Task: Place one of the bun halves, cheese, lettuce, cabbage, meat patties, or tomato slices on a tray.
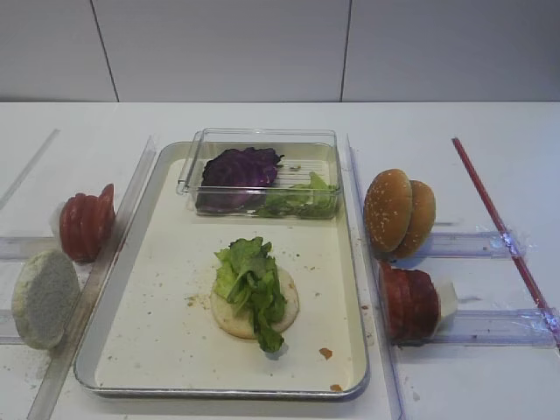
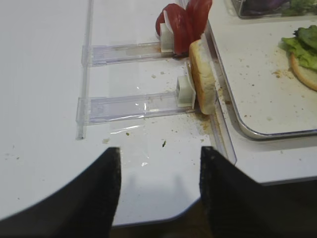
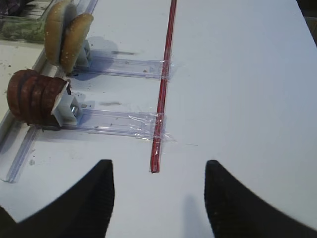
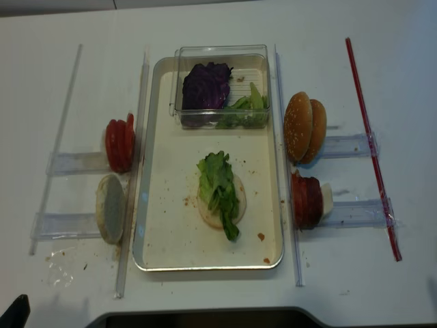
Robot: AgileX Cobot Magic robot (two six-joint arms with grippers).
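Note:
On the silver tray (image 1: 166, 262) a pale bun half (image 1: 229, 318) lies flat with lettuce (image 1: 252, 282) on top. Left of the tray, tomato slices (image 1: 86, 223) and another pale bun half (image 1: 44, 297) stand on edge in clear rails. On the right side stand two sesame bun halves (image 1: 398, 213) and dark meat patties (image 1: 409, 302). Purple cabbage (image 1: 238, 168) lies in the clear box. Cheese is out of view. My left gripper (image 2: 159, 158) hangs open and empty near the table's front edge. My right gripper (image 3: 158, 168) is open and empty over bare table.
The clear plastic box (image 1: 197, 162) sits at the tray's far end and also holds green leaves (image 1: 302, 199). A red strip (image 3: 163, 84) runs along the table right of the rails. Crumbs dot the tray and the table's front left corner (image 4: 65, 263).

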